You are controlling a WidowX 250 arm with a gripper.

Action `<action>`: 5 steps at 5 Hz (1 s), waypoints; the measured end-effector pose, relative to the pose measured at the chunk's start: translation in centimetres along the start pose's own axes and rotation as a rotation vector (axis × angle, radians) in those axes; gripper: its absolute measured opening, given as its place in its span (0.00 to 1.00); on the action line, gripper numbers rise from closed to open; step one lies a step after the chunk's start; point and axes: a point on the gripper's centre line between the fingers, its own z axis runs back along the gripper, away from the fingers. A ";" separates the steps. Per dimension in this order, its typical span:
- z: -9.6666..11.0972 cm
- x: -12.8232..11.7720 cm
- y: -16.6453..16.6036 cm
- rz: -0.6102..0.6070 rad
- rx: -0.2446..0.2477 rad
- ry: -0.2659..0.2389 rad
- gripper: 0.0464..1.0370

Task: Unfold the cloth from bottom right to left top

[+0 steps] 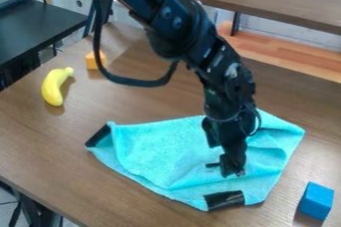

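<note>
One turquoise cloth [160, 154] lies part-folded on the desk [40, 141], near the blue block [316, 201], the claw [228, 169] low over its right half. Whether the claw is apart or together, I cannot tell. Best to pinch only the upper layer, probably near the lower black tape [224, 199], then draw it slowly towards the top left.

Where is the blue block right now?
In the camera view, the blue block sits on the table near the lower right corner of the picture, just right of the cloth and not touching it.
</note>
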 end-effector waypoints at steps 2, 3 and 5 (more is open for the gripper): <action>-0.3 -0.5 -0.2 -0.015 0.004 0.002 0.31; -0.3 -0.6 -0.5 -0.027 -0.001 0.008 0.26; -0.8 -0.9 -0.9 -0.039 -0.021 0.022 0.62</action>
